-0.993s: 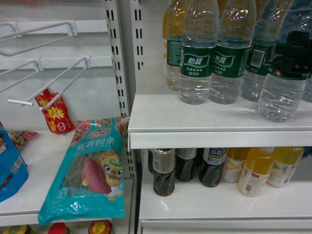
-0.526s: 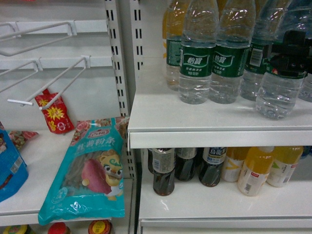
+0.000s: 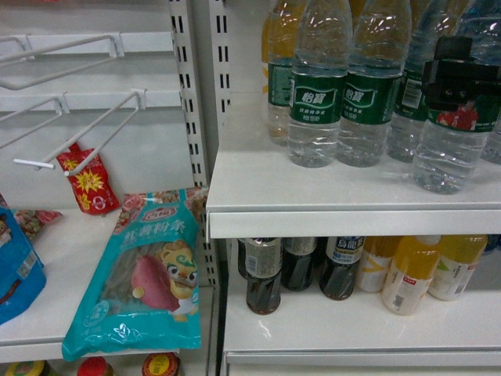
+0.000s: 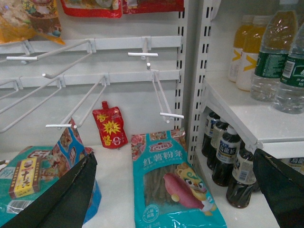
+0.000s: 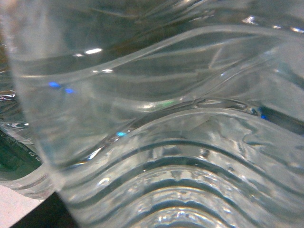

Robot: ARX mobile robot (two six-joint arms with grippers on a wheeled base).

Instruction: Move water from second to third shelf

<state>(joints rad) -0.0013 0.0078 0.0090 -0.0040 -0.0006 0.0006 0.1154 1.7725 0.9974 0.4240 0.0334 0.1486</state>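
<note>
Right gripper [image 3: 458, 82] is moving up past the label of the water [image 3: 450, 145], near the front right edge of the upper shelf [image 3: 313, 196]. Bottle base is seen at the shelf surface; contact unclear. Left gripper [image 4: 175, 199] is spread wide.

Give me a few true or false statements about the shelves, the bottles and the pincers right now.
1. The right pincer is moving up along a water bottle. True.
2. Cola bottles stand above the water. False: they are on the shelf below.
3. A teal noodle packet lies on the left shelf. True.
4. The left pincer holds a juice bottle. False: it holds nothing.
</note>
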